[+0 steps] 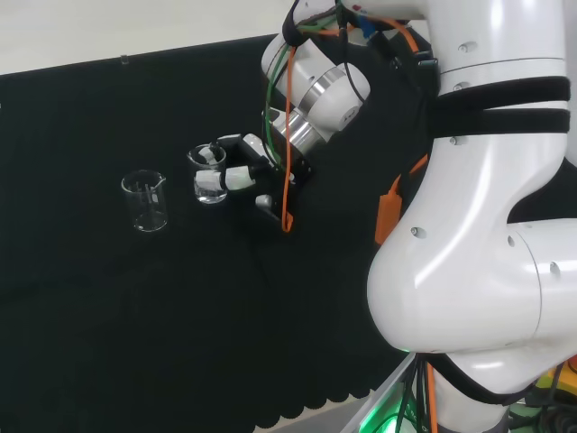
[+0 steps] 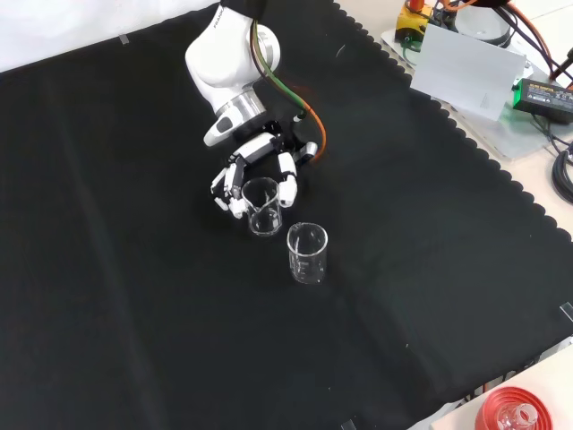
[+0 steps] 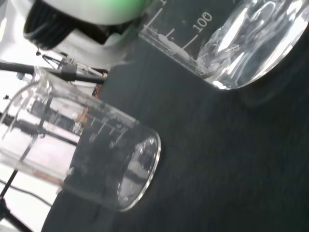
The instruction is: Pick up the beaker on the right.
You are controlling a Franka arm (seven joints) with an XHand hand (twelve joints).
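Observation:
Two clear glass beakers show against the black cloth. In the head view the right beaker (image 1: 209, 177) sits inside my hand (image 1: 242, 173), whose fingers and thumb curl round its sides. The left beaker (image 1: 145, 201) stands free, a short way off. In the front view the held beaker (image 2: 261, 207) is between the fingers (image 2: 231, 188) and the thumb, with its base lifted off the cloth. The free beaker (image 2: 307, 253) stands just below and to the right of it. The wrist view shows the held beaker (image 3: 241, 43) very close and the free beaker (image 3: 87, 150) beyond it.
An orange cable (image 1: 288, 194) hangs by the wrist. In the front view a white box (image 2: 466, 70) and cabling lie past the cloth's scalloped edge at the top right. A red ribbed ring (image 2: 517, 414) shows at the bottom right corner.

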